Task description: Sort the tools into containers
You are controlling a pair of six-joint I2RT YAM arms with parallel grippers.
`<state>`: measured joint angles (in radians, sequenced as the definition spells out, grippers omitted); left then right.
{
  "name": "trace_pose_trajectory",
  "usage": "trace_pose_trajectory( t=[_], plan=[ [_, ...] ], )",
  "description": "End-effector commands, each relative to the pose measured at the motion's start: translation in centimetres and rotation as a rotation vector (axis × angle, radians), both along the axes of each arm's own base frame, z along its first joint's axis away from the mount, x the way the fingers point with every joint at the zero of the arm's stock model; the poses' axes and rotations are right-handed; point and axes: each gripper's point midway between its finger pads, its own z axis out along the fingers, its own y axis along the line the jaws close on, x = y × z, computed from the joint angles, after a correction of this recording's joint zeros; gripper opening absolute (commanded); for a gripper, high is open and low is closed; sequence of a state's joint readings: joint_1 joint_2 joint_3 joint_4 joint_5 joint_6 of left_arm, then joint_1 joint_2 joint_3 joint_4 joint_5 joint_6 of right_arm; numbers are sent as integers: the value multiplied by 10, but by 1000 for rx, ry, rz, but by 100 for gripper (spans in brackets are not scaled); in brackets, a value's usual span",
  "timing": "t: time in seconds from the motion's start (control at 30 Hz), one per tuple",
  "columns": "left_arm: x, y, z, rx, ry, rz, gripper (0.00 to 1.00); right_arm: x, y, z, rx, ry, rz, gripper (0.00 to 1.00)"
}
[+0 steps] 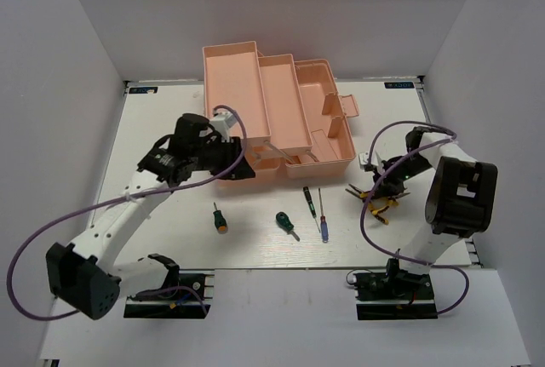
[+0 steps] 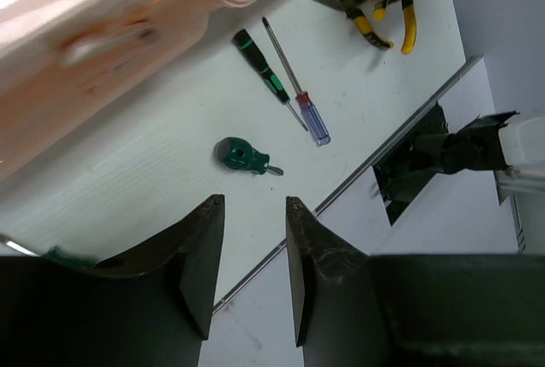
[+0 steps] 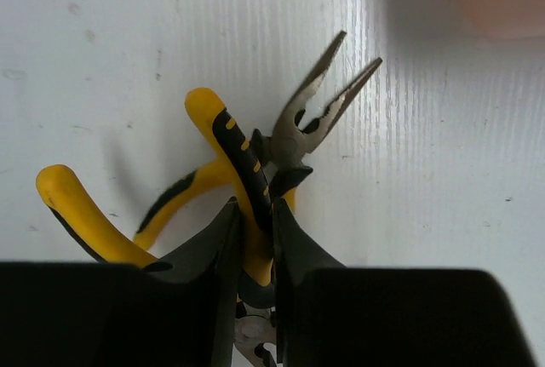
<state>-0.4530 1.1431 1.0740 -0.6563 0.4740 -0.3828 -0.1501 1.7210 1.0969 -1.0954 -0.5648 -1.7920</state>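
Observation:
The salmon-pink toolbox [image 1: 272, 107] stands open at the back, its tiers folded out. My left gripper [image 1: 232, 161] hovers at its front left corner, open with nothing between its fingers [image 2: 300, 252]. On the table in front lie an orange-tipped stubby screwdriver [image 1: 220, 218], a green stubby screwdriver [image 1: 285, 224], a thin dark-green screwdriver [image 1: 309, 199] and a thin blue-handled one [image 1: 323, 220]. To the right, my right gripper [image 3: 254, 209] is shut on a yellow-and-black handle of the pliers [image 3: 255, 158], whose nose [image 3: 328, 86] points back under it.
The left wrist view looks down past the toolbox [image 2: 102, 26] at the green stubby screwdriver [image 2: 240, 156], the two thin screwdrivers [image 2: 294, 86] and the pliers [image 2: 375, 22]. White walls enclose the table on three sides. The arm bases [image 1: 166, 295] sit at the near edge.

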Motion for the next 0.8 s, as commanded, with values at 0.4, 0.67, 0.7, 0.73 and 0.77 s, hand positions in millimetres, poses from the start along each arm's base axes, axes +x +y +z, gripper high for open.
trace_pose_trajectory(
  t=[0.4, 0.67, 0.7, 0.73, 0.77],
  plan=[
    [-16, -125, -30, 14, -42, -306, 44, 66, 67, 229, 461, -185, -346, 0],
    [-23, -176, -41, 45, -80, -405, 52, 175, 128, 239, 781, 289, -768, 0],
    [-27, -181, -38, 35, -92, -418, 52, 183, 144, 249, 821, 340, -792, 0],
    [-29, -183, -43, 45, -89, -422, 54, 191, 150, 240, 822, 371, -806, 0],
    [-25, -185, -41, 42, -106, -410, 54, 200, 158, 231, 822, 384, -827, 0]
  ],
)
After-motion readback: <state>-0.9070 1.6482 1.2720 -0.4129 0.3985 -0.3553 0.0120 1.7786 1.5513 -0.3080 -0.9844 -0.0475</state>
